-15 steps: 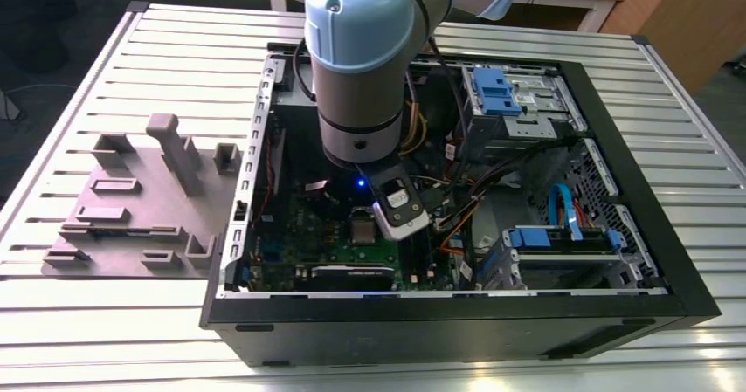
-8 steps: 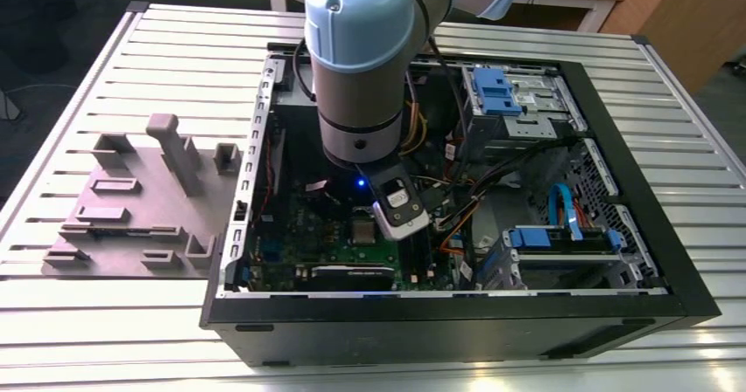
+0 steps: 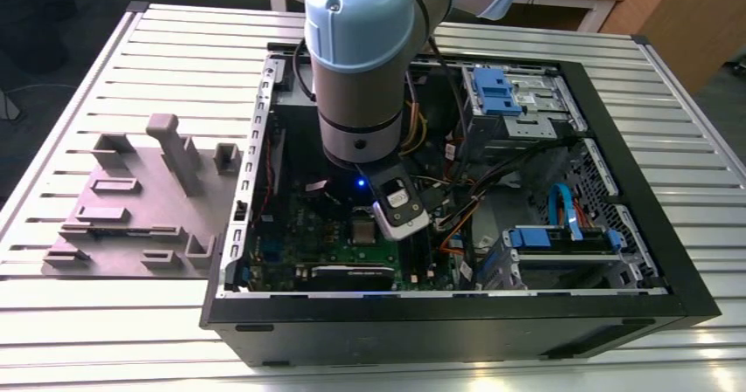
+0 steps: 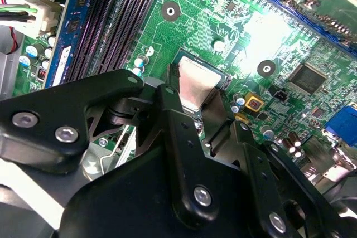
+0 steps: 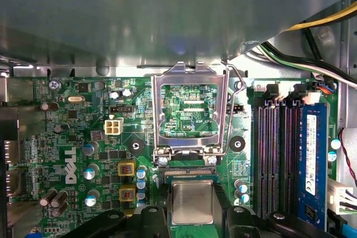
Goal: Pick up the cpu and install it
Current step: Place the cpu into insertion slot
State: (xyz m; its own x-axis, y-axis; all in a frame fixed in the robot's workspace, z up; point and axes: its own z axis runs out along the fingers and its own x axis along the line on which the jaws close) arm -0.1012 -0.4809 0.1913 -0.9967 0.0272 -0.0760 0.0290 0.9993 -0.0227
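In the exterior view, your arm [image 3: 362,69] comes down from the top centre of the frame into the open case [image 3: 466,322], which lies on the slatted table [image 3: 665,104]. A grey fixture [image 3: 128,200] sits on the table at the exterior view's left, just beside the case. Below the wrist, in the lower centre, you can see the cpu [image 3: 365,231] as a small silvery square over the green board [image 3: 297,226].

In the second wrist view, your gripper [image 4: 198,101] is closed on the cpu [image 4: 195,85]: one black finger [image 4: 170,104] lies along one edge and the other along the opposite edge. The chip lies flat and close to the board [image 4: 245,32], between two round mounting holes. Dark memory slots [image 4: 120,15] run alongside, a little apart.

In the first wrist view, you see the cpu [image 5: 191,200] between the fingers [image 5: 142,221], at the socket. The metal socket frame [image 5: 188,110] stands swung open just beyond it, with the board visible through its window. A blue memory stick [image 5: 311,160] stands in the slots to one side.
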